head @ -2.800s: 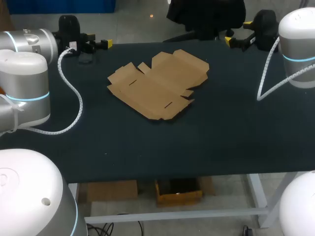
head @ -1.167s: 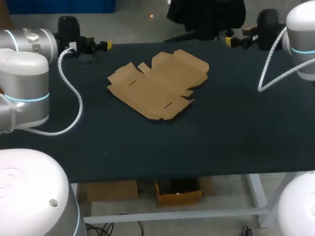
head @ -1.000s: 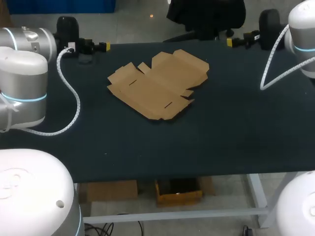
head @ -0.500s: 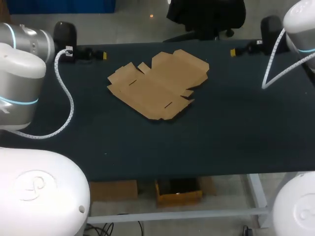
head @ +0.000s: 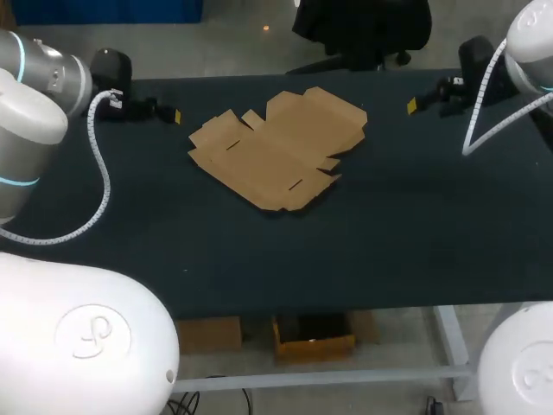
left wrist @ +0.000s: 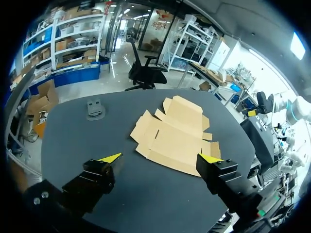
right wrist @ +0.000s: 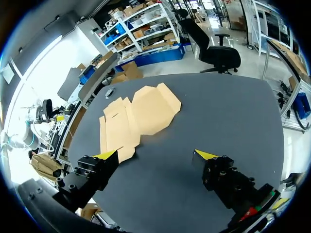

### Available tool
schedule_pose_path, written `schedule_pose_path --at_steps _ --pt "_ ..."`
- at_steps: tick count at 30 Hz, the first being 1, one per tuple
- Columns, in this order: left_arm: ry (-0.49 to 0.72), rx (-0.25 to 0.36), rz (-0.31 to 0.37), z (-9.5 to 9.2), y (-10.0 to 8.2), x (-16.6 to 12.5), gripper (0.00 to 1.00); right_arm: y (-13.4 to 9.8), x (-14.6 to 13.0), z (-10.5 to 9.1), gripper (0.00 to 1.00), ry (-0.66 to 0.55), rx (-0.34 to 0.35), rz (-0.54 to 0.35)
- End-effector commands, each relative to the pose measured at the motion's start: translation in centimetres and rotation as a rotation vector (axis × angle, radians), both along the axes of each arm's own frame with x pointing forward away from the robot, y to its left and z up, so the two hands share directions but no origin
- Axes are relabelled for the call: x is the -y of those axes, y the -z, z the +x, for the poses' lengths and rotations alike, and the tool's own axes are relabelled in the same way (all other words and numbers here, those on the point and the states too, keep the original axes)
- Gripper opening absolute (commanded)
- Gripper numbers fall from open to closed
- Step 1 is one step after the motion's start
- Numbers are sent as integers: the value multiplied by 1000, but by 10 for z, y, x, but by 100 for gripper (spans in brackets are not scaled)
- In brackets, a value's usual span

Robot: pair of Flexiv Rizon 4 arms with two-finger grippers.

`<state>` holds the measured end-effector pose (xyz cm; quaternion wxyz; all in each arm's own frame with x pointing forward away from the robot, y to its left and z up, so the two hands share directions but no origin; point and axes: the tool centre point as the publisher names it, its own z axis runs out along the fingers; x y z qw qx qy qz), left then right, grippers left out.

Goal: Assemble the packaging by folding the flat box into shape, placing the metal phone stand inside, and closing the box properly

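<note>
Head view: the left tool (head: 175,116) hung over the table (head: 389,242) at about 9 o'clock of the flat box (head: 278,147), near it but not touching. In the left wrist view its fingers stood wide apart with nothing between them. A small grey object, probably the metal phone stand (left wrist: 95,108), lay on the table at that tool's 11 o'clock, well apart from the cardboard. The box itself lay fully unfolded near the middle of the table, toward its far edge, with its flaps spread and its slots showing. The right tool (head: 412,106) sat at roughly 3 o'clock of the box, clear of it. The right wrist view showed it equally wide open and empty, the cardboard ahead at its 11 o'clock.

The step in hand looked like the approach before the first fold. To do it well, each tool would best come in low from its own side and meet the sheet at an outer flap, not at the middle panel. Thin card lying flat gives little edge to catch, so one tool might pin the base panel while the other lifts a flap along its crease. Working both sides evenly should stop the light sheet from sliding or turning. The left tool should also keep clear of the stand.
</note>
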<state>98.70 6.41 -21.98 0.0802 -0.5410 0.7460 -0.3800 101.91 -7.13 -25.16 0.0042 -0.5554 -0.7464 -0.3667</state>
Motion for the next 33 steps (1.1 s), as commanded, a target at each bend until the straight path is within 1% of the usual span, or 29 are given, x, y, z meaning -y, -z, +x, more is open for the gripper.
schedule_pose_path --at_steps 1,20,21,22,24,25,27,28,29,30,31,32,33 --pt "26 -80 35 1 -4 -2 100 0 3 2 100 -9 -6 8" --pt "26 -80 35 1 -4 -2 100 0 3 2 100 -9 -6 8" --pt "-13 -90 54 1 -2 0 100 0 3 2 100 -9 -6 8" --pt "-25 -90 56 1 0 1 100 0 3 2 100 -9 -6 8" --pt "-67 -95 82 -3 4 3 100 8 -6 -1 100 55 -71 -6" --pt "-71 -93 86 -6 4 3 100 12 -9 -4 100 70 -74 -6" --pt "-107 -98 106 -10 6 4 100 19 -16 -11 100 136 -139 19" --pt "-114 -94 110 -12 6 5 100 24 -19 -14 100 151 -135 11" --pt "-121 -94 116 -14 5 5 100 27 -21 -17 100 180 -175 52" --pt "-127 -97 121 -15 5 5 100 29 -23 -18 100 206 -200 72" --pt "-129 -95 120 -18 5 5 100 32 -29 -24 100 245 -211 62" --pt "-128 -94 119 -20 5 5 100 34 -31 -27 100 271 -246 108" --pt "-138 -90 126 -21 6 5 100 36 -34 -30 100 283 -256 114"
